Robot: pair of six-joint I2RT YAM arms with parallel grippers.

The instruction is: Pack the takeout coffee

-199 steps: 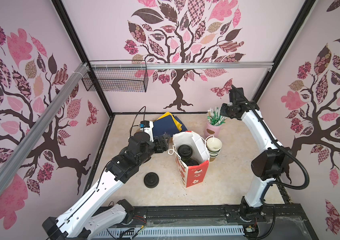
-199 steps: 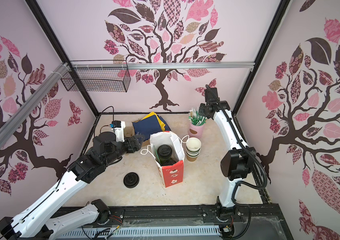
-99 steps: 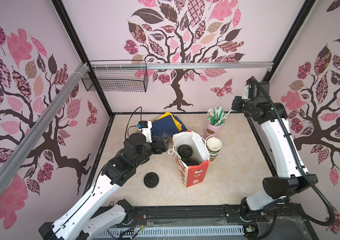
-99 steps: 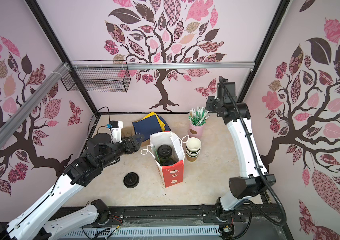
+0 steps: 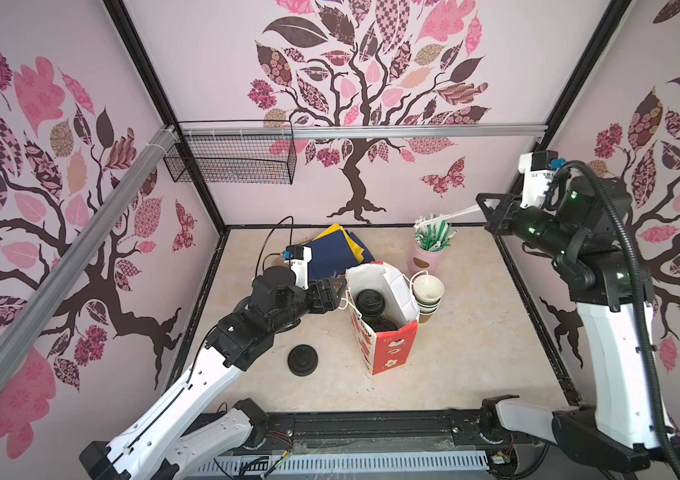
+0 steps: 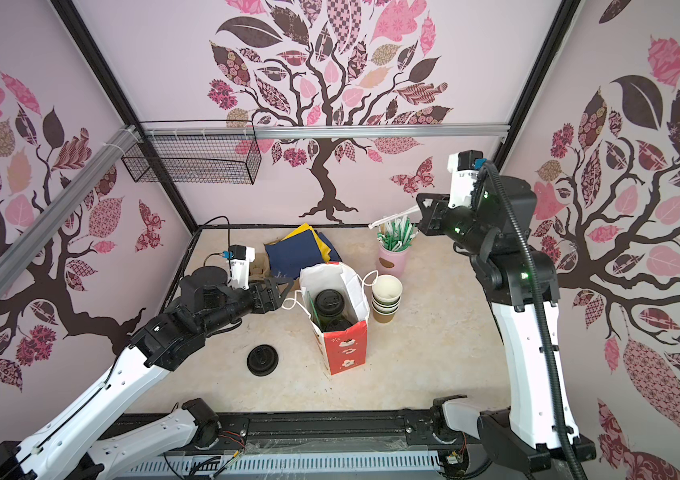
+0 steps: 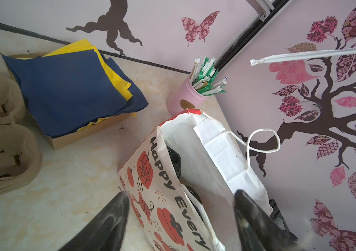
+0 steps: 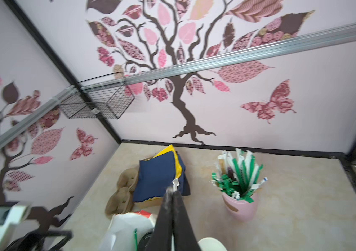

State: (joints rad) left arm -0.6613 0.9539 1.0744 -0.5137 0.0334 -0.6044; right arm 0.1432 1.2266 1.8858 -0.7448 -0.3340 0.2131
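coffee cups | 2x, black lids up | inside bag — 2nd partly hidden

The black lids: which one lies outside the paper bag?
The loose flat lid on the table, left of the bag in both top views; the other two cap cups inside it.

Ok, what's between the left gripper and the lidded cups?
The wall of the paper bag and its string handle, in both top views: left gripper outside, lidded cups inside.
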